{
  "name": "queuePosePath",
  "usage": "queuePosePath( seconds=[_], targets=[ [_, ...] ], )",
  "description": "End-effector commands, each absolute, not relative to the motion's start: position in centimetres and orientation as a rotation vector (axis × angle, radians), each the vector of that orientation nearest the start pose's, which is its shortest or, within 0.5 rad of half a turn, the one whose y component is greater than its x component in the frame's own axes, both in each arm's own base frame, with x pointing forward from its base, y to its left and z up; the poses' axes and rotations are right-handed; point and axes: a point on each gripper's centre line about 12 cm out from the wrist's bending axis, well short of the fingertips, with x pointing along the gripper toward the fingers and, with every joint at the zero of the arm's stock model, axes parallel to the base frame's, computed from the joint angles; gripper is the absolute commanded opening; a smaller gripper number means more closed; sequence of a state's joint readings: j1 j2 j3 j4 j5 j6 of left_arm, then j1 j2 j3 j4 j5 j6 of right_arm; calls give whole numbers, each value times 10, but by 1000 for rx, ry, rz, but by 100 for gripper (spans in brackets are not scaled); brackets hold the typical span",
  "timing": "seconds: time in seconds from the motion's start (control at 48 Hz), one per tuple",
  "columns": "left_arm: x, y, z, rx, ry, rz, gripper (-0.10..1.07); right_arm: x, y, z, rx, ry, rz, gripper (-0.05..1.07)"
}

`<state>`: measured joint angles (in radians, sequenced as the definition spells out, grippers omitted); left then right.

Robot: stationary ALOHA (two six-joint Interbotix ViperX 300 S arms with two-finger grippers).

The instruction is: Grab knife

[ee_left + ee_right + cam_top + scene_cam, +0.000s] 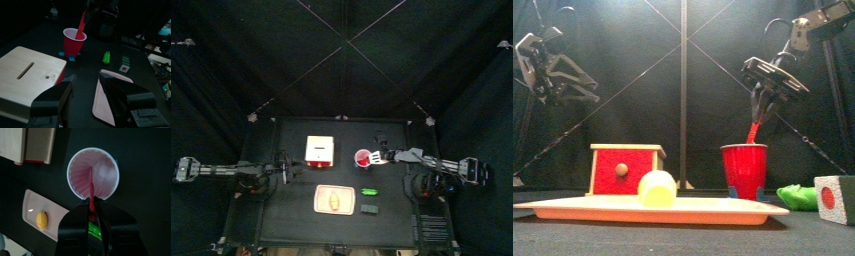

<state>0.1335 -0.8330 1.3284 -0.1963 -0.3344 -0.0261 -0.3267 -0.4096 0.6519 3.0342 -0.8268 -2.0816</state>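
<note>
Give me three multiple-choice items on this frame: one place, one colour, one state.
1. Where is the knife's lower end?
A. on the tray
B. in the red cup
C. on the wooden box

2. What colour is the knife?
A. red
B. green
C. white

3. What is the right claw doing?
A. hanging clear
B. holding the cup's rim
C. clamped on the knife's upper end

Key: B, the knife dips into the red cup; A, it matches the cup's red; C, the right claw grips its upper end above the cup.
</note>
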Motion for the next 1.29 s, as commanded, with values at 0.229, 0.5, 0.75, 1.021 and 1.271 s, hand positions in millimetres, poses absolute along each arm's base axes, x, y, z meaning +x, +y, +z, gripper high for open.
queuePosePath(
  seconds=[0.229, 0.5, 0.75, 1.021, 1.271],
  targets=[
    [197, 35, 215, -213, 130, 216, 81, 265, -101, 279, 983, 759, -858, 49],
    [197, 35, 215, -213, 130, 216, 81, 263, -96, 300, 955, 710, -825, 45],
    [197, 35, 215, -213, 132, 216, 81, 261, -88, 309, 937, 694, -791, 32],
    [197, 35, 215, -214, 132, 216, 81, 253, -86, 322, 891, 647, -775, 32],
    [197, 35, 215, -214, 130, 216, 81, 244, -83, 334, 844, 604, -761, 32]
  ],
)
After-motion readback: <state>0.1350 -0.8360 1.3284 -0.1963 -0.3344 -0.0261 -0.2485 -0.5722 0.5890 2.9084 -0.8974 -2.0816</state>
